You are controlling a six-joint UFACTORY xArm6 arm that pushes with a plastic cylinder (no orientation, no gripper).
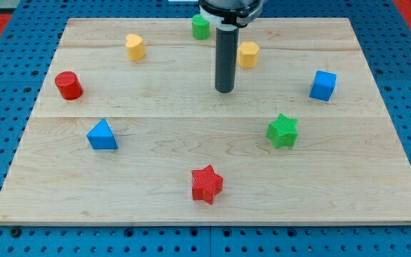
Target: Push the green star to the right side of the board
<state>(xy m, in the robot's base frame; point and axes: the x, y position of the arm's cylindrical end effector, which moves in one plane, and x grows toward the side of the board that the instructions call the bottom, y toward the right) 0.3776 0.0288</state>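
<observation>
The arm's upper body is cut off by the view's top edge; only a dark collar and the straight rod show. The rod carries no gripper, so nothing is spread, pressed together or pinching; it ends in my tip (pixel 224 90), which rests on the wooden tabletop (pixel 155 185) touching no block.

The rod hides part of the gap between a green block (pixel 201 27), whose shape I cannot make out with certainty, at the view's top, and a yellow block (pixel 247 54) just beside the rod on the view's right.

The green star (pixel 282 130) lies right of centre, below and to the view's right of my tip and well apart from it. It sits flat. Being a star, it has no clear long axis; one point aims roughly toward the view's top.

The blue cube (pixel 322 85) stands above it, nearer the right edge. The red star (pixel 206 184) lies near the bottom, the blue triangular block (pixel 102 135) and the red cylinder (pixel 68 85) on the left, and a second yellow block (pixel 135 46) at the upper left.

No writing or label can be read anywhere. A blue pegboard surface (pixel 6 78) surrounds the board.
</observation>
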